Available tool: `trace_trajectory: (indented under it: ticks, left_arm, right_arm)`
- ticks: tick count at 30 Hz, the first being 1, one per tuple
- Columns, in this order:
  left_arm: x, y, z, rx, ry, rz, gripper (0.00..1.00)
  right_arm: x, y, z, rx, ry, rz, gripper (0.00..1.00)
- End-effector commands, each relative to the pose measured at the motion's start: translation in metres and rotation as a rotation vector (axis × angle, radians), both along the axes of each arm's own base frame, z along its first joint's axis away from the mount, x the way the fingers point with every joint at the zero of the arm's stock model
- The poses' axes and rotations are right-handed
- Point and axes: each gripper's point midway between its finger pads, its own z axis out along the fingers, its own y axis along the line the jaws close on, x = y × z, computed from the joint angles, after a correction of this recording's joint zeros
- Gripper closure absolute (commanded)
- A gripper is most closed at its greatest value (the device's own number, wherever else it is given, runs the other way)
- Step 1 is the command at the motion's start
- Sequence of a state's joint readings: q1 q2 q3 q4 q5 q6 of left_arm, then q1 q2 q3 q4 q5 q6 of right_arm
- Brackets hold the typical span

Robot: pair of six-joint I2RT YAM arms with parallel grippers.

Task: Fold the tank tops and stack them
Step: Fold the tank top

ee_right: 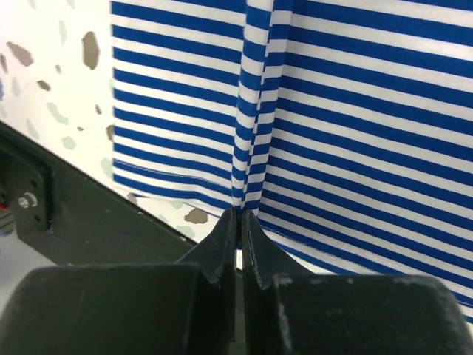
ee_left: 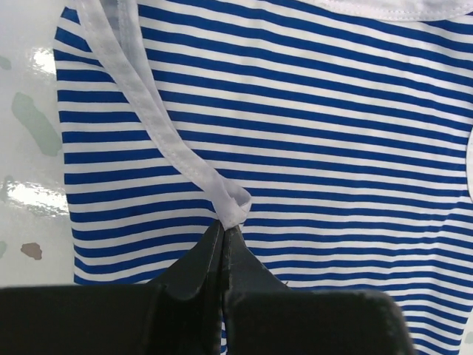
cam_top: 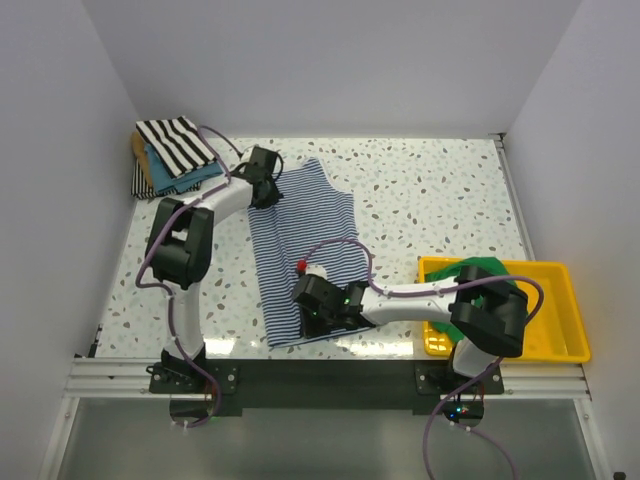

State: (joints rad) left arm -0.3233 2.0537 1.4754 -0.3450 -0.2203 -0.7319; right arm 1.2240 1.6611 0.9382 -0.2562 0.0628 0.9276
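Observation:
The blue-and-white striped tank top (cam_top: 300,245) lies lengthwise in the middle of the table. My left gripper (cam_top: 264,190) is shut on its white-trimmed strap (ee_left: 235,207) at the far left corner. My right gripper (cam_top: 312,322) is shut on a pinched fold of its hem (ee_right: 247,188) near the front edge. A plain green tank top (cam_top: 482,270) sits bunched in the yellow tray (cam_top: 555,340). A folded pile with a black-and-white striped top (cam_top: 176,143) uppermost, over teal and tan ones, lies at the far left corner.
The yellow tray stands at the front right by the right arm's base. The table's front edge and black rail (ee_right: 66,222) lie just below the hem. White walls close the table at left, back and right.

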Motion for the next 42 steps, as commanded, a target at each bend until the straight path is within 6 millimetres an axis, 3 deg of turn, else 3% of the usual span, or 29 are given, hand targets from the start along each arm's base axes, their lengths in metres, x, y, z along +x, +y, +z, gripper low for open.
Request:
trace_trajectory:
  ticks: [1,4,9,14,18,19,24,27,28,30,32,33,34,35,36,37,38,40,42]
  left_arm:
    - [0.023,-0.012,0.014,-0.037,-0.103,-0.019,1.0]
    - [0.024,-0.017,0.015,-0.054,-0.121,-0.044,0.84]
    - [0.028,-0.026,0.029,-0.089,-0.172,-0.089,0.61]
    - [0.035,-0.04,0.055,-0.148,-0.231,-0.132,0.5]
    - [0.037,-0.064,0.076,-0.21,-0.276,-0.193,0.49]
    - [0.039,-0.074,0.085,-0.223,-0.291,-0.214,0.48]
    - [0.04,-0.117,0.077,-0.224,-0.263,-0.296,0.49]
    - [0.026,-0.139,0.069,-0.244,-0.234,-0.317,0.5]
    - [0.012,-0.148,0.06,-0.246,-0.214,-0.336,0.51]
    - [-0.002,-0.155,0.067,-0.25,-0.224,-0.336,0.53]
    - [-0.028,-0.164,0.068,-0.247,-0.212,-0.349,0.54]
    - [-0.035,-0.164,0.068,-0.238,-0.216,-0.345,0.55]
    - [-0.057,-0.167,0.053,-0.226,-0.179,-0.365,0.57]
    - [-0.067,-0.168,0.063,-0.234,-0.195,-0.374,0.58]
    - [-0.076,-0.169,0.063,-0.227,-0.2,-0.376,0.58]
    - [-0.098,-0.169,0.047,-0.205,-0.164,-0.398,0.59]
    - [-0.108,-0.17,0.058,-0.213,-0.182,-0.407,0.6]
    - [-0.138,-0.172,0.045,-0.192,-0.148,-0.448,0.61]
    - [-0.156,-0.17,0.053,-0.181,-0.158,-0.467,0.62]
  right_arm:
    - [0.0,-0.004,0.003,0.012,-0.012,-0.032,0.96]
    - [0.003,-0.013,0.005,-0.015,-0.035,-0.052,0.79]
    - [0.014,-0.031,0.033,-0.025,-0.118,-0.088,0.58]
    - [0.046,-0.07,0.066,-0.133,-0.27,-0.195,0.52]
    - [0.087,-0.114,0.068,-0.203,-0.266,-0.304,0.53]
    - [0.103,-0.133,0.067,-0.214,-0.269,-0.368,0.53]
    - [0.136,-0.176,0.066,-0.263,-0.272,-0.477,0.55]
    - [0.166,-0.189,0.068,-0.221,-0.254,-0.524,0.55]
    - [0.181,-0.186,0.075,-0.178,-0.264,-0.533,0.57]
    - [0.208,-0.195,0.07,-0.163,-0.248,-0.555,0.57]
    - [0.236,-0.179,0.081,-0.075,-0.248,-0.534,0.59]
    - [0.248,-0.181,0.065,-0.1,-0.213,-0.534,0.59]
    - [0.266,-0.172,0.078,-0.062,-0.229,-0.527,0.6]
    - [0.274,-0.168,0.078,-0.054,-0.22,-0.52,0.61]
    - [0.285,-0.168,0.059,-0.074,-0.182,-0.518,0.62]
    - [0.302,-0.161,0.071,-0.042,-0.205,-0.52,0.62]
    - [0.31,-0.158,0.067,-0.037,-0.198,-0.516,0.62]
    - [0.335,-0.154,0.055,-0.048,-0.184,-0.526,0.62]
    - [0.35,-0.155,0.048,-0.059,-0.178,-0.534,0.63]
